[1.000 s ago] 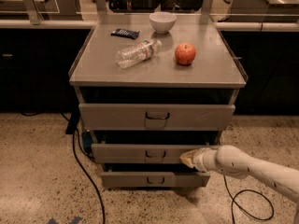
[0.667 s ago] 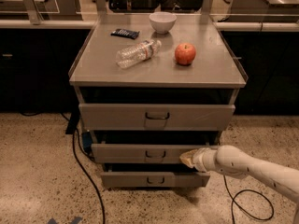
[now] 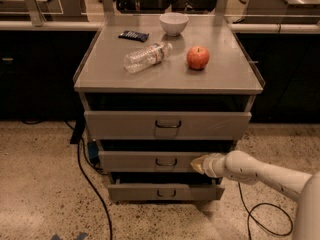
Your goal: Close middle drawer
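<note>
The middle drawer (image 3: 145,161) is a low grey front panel with a small dark handle (image 3: 166,162), sitting between the taller top drawer (image 3: 125,125) and the lowest drawer (image 3: 135,191). Its front stands a little further out than the top drawer's front and is pulled out less than the lowest one. My gripper (image 3: 198,164) is at the end of the white arm (image 3: 260,174) coming from the lower right. Its tip rests against the right part of the middle drawer's front panel, right of the handle.
On the cabinet top (image 3: 110,74) lie a plastic bottle (image 3: 147,57), a red apple (image 3: 198,57), a white bowl (image 3: 173,23) and a dark flat item (image 3: 133,35). Black cables (image 3: 87,184) run over the speckled floor at left and at lower right (image 3: 260,219).
</note>
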Tool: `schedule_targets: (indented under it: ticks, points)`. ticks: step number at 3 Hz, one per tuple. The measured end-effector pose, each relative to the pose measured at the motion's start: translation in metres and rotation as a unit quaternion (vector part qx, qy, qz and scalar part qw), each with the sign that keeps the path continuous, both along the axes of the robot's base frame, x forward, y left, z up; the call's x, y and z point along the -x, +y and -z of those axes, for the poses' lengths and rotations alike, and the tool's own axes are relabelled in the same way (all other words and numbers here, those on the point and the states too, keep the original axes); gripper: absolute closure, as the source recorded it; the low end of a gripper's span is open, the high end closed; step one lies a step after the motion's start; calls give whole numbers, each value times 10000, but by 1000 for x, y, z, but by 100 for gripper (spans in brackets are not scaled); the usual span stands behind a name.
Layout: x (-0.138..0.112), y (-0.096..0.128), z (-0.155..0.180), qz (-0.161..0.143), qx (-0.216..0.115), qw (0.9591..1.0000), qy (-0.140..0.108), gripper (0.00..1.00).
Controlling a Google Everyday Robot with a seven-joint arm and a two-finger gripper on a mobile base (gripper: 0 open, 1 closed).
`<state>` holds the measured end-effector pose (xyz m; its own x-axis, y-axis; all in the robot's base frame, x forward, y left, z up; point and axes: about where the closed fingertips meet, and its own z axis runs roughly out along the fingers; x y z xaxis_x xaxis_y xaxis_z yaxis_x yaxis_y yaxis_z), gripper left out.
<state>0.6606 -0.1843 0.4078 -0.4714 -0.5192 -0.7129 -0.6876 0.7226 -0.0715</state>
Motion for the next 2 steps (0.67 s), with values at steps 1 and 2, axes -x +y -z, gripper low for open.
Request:
schedule_targets:
  ticks: [1, 2]
  points:
    - [-5, 0, 1, 38, 24, 10000, -44, 100]
    - [-4, 4, 7, 84, -65, 9999, 84, 100]
